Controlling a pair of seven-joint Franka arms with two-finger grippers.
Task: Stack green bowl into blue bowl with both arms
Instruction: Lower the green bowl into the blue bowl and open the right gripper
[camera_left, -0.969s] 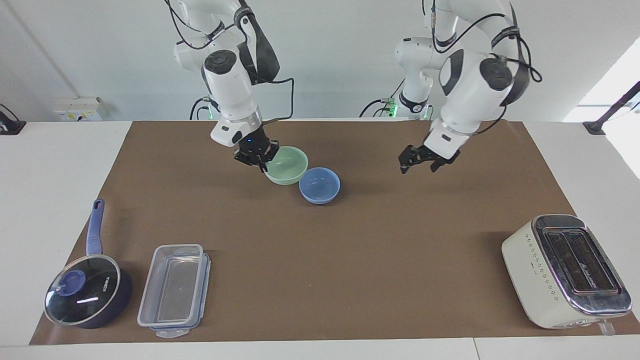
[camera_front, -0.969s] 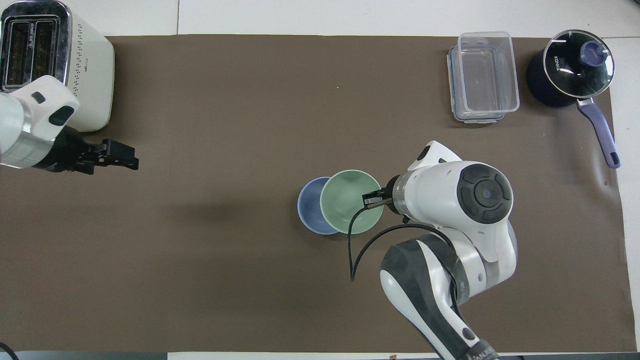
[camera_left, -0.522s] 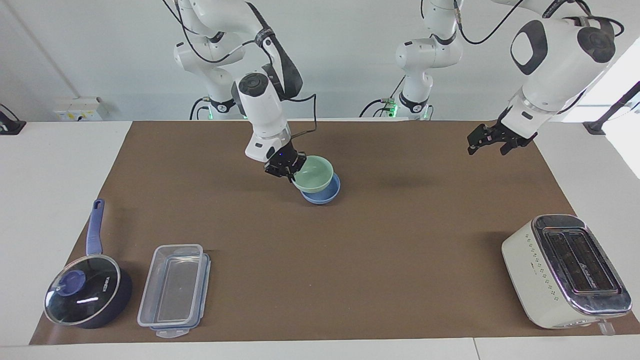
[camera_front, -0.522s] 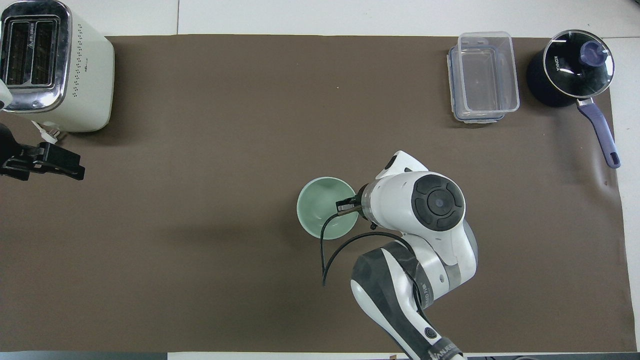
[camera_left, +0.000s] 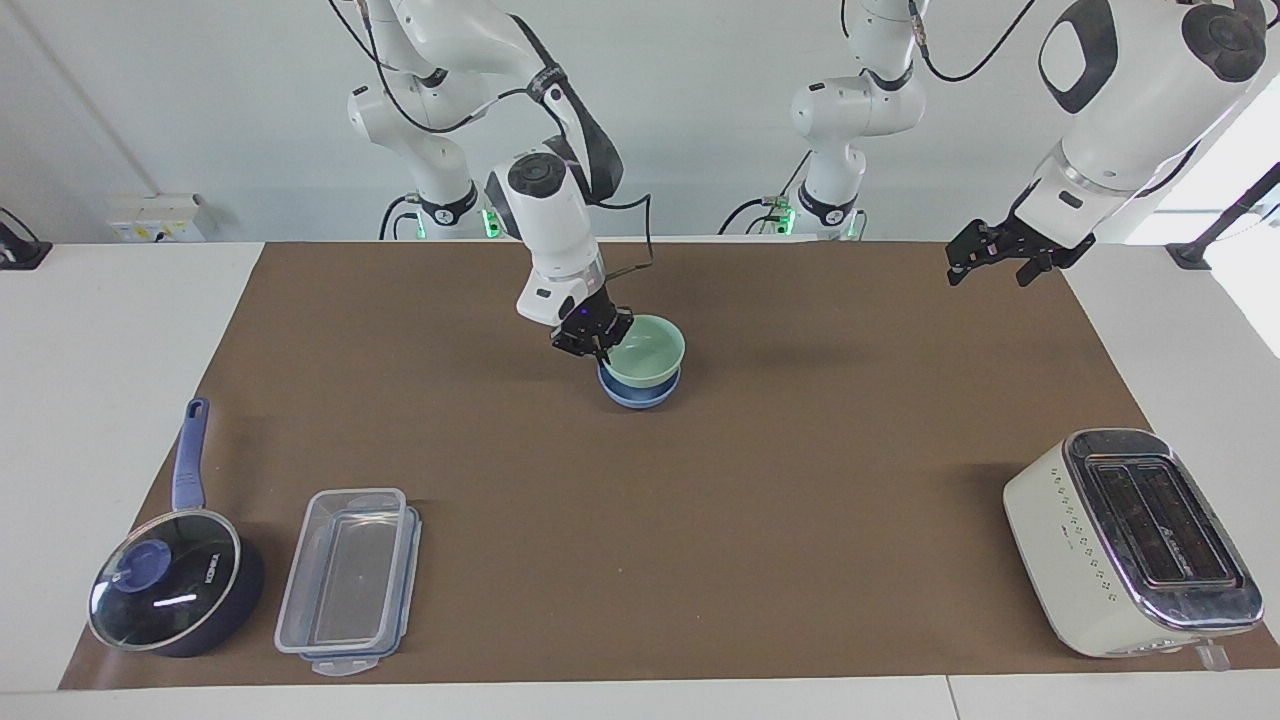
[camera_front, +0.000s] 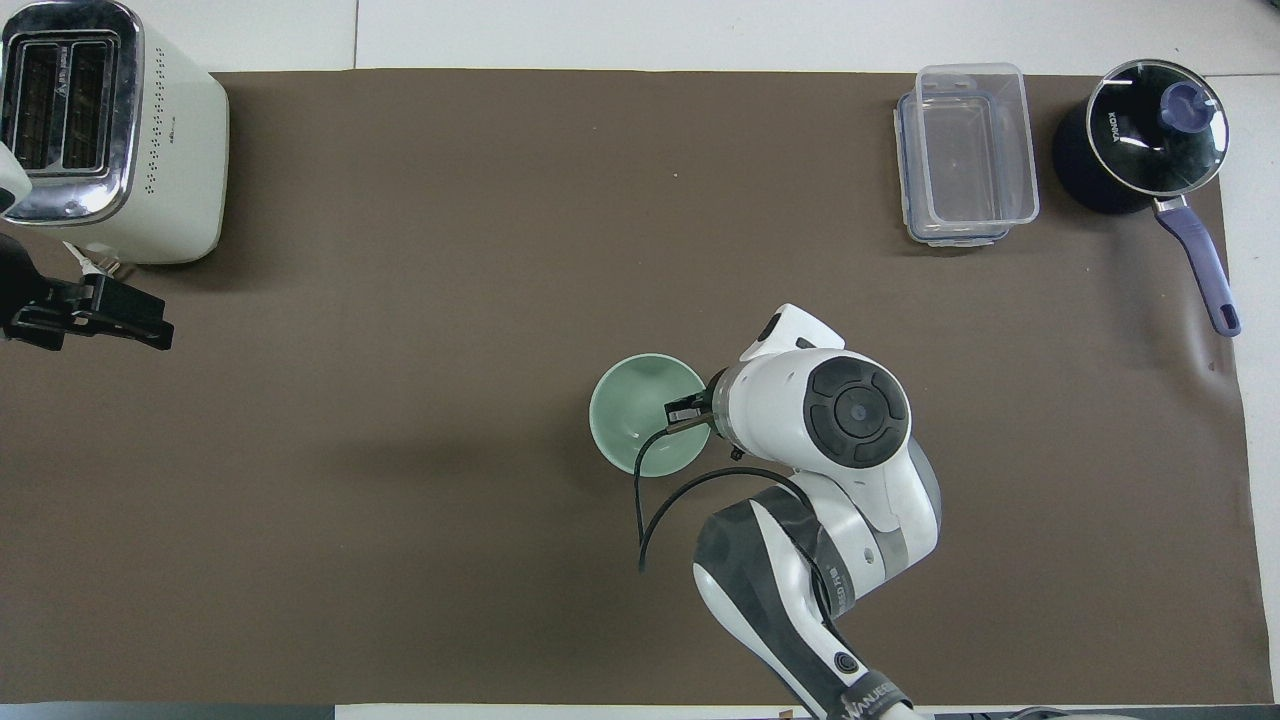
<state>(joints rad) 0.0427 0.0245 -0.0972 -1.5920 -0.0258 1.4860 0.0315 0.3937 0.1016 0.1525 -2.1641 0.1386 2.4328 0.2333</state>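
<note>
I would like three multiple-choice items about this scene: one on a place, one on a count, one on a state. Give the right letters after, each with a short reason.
1. Where is the green bowl?
A. in the blue bowl
B. on the toaster
C. in the clear box

2. How many bowls are on the table?
A. one
B. two
C. four

3. What is the right pincer doing?
A. waiting over bare mat
B. gripping the pan handle
C. gripping the green bowl's rim

Answers:
1 A, the blue bowl shows just under the green one in the facing view.
2 B, only one green and one blue.
3 C, its fingers are closed on the rim; the left pincer waits, raised over the mat's edge.
</note>
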